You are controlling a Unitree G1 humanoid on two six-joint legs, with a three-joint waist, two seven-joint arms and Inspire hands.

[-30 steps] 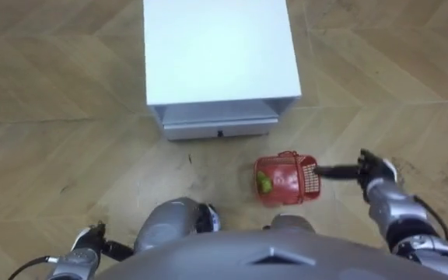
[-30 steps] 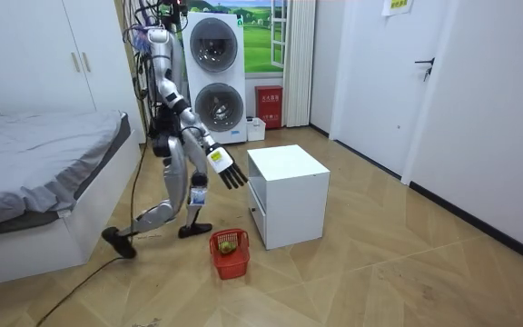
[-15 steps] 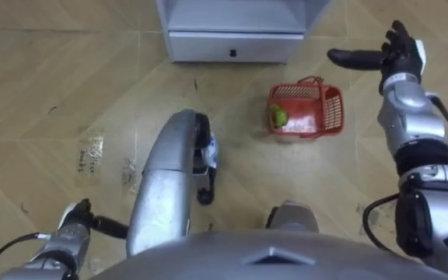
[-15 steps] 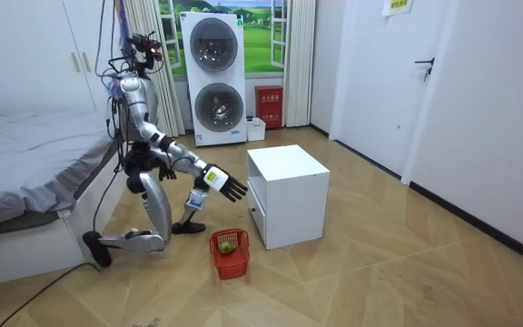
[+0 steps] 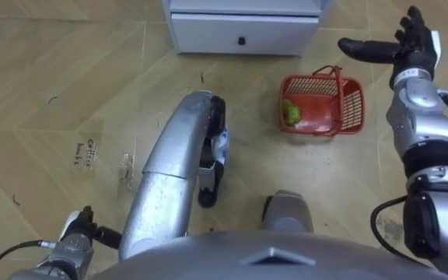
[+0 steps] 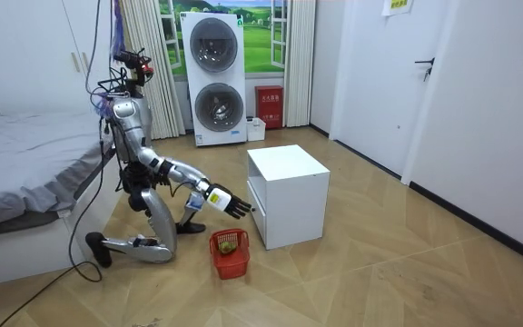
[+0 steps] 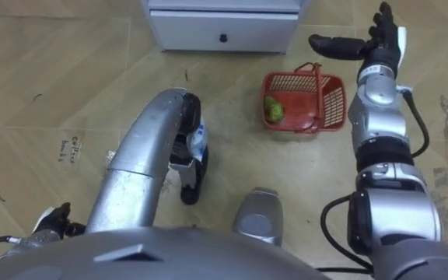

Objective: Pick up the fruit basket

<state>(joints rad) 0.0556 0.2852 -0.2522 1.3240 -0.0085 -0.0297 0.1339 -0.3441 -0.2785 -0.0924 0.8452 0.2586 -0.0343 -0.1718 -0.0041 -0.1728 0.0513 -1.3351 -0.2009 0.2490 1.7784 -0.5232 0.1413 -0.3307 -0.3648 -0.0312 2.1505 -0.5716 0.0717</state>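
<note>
- Fruit basket (image 5: 353, 103) stands on the floor (image 5: 53, 85), just in front of the white cabinet (image 6: 289, 186) and off the right end of its drawer (image 5: 239, 33). The handle (image 5: 337, 74) is folded down over the basket's right side. One green fruit (image 5: 291, 113) lies against the basket's left wall.
- Right hand (image 5: 412, 48) is released, fingers straight and thumb spread. It hangs above the basket's far right side, clear of the handle and holding nothing.
- Left hand (image 5: 76, 230) is low by the robot's left side. It is open.
- In the room view the robot kneels low between the bed (image 6: 34, 154) and the cabinet, with one leg stretched back.
- Risk: the hand sits off to the side of the handle. A straight drop likely lands on the rim or mesh wall and tips the basket, spilling the fruit.
- Risk: the handle is thin. Fingers that close early or off-line probably sweep past it or push the light basket away across the floor.
- Risk: the cabinet front is close. A forward reach could knock the drawer.
- Risk: the stance is deep with the arm far out. Leaning further may upset the balance.
- Risk: the fruit sits to one side, so the lifted basket may swing and tilt.
</note>
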